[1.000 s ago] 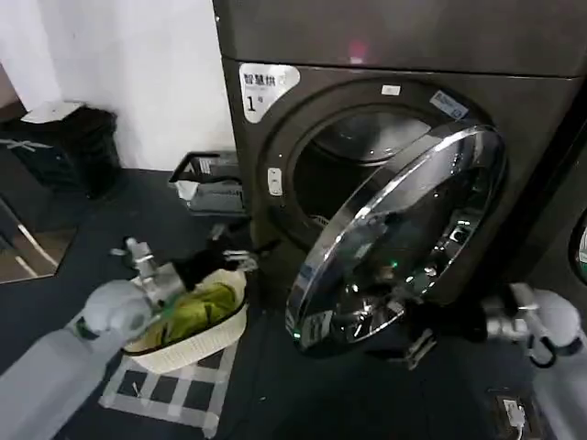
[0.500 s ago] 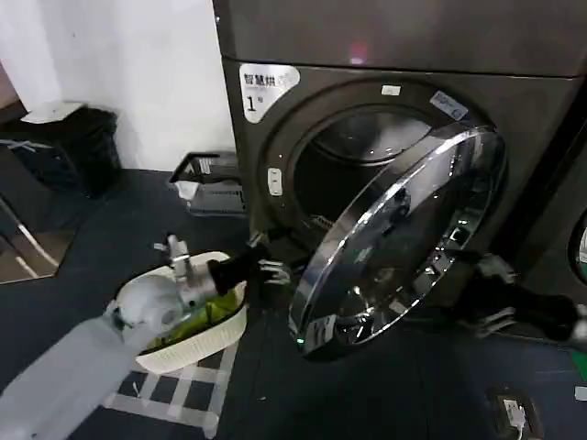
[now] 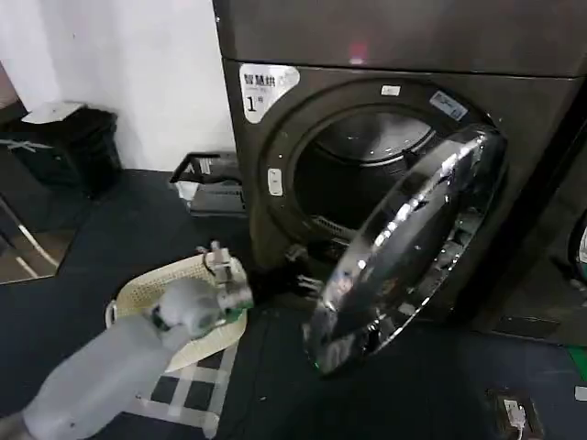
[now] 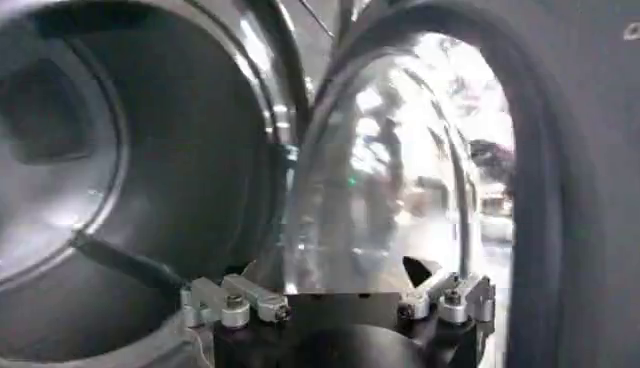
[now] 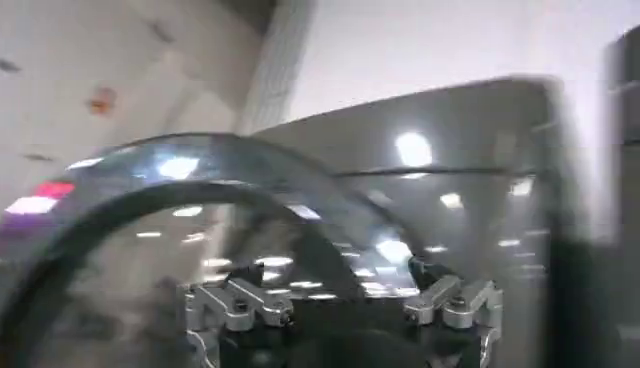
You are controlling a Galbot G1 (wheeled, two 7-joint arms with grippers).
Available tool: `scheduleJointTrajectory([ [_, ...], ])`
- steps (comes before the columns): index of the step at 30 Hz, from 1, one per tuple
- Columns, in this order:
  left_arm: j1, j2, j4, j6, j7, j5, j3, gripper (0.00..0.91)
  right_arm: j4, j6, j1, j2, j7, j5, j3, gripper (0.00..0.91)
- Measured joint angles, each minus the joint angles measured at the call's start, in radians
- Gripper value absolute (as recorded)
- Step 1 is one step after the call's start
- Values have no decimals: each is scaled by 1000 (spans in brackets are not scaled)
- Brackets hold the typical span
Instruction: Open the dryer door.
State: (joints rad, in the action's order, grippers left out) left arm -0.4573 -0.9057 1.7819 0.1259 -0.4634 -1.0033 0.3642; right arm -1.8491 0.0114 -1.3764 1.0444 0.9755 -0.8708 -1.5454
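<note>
The door [image 3: 408, 247] hangs half open in front of the drum [image 3: 362, 174], hinged on the right, its free edge swung out low toward us. The left gripper [image 3: 298, 280] reaches in at that lower-left edge, just inside the rim, jaws spread and holding nothing. The door lies right of those jaws, so a push rightward should swing it wider. Its chrome face tilts down and left. The right gripper [image 5: 340, 300] has its jaws apart, empty.
</note>
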Motion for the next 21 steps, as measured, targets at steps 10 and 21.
scheduleJointTrajectory([
  [10,73,-85,-27,-8,4,-1,106,907,-23,30,-97,35,-416,-11,-198,907],
  [21,185,-213,-99,-11,24,-10,213,907,-32,72,-175,32,-762,1,-411,907],
])
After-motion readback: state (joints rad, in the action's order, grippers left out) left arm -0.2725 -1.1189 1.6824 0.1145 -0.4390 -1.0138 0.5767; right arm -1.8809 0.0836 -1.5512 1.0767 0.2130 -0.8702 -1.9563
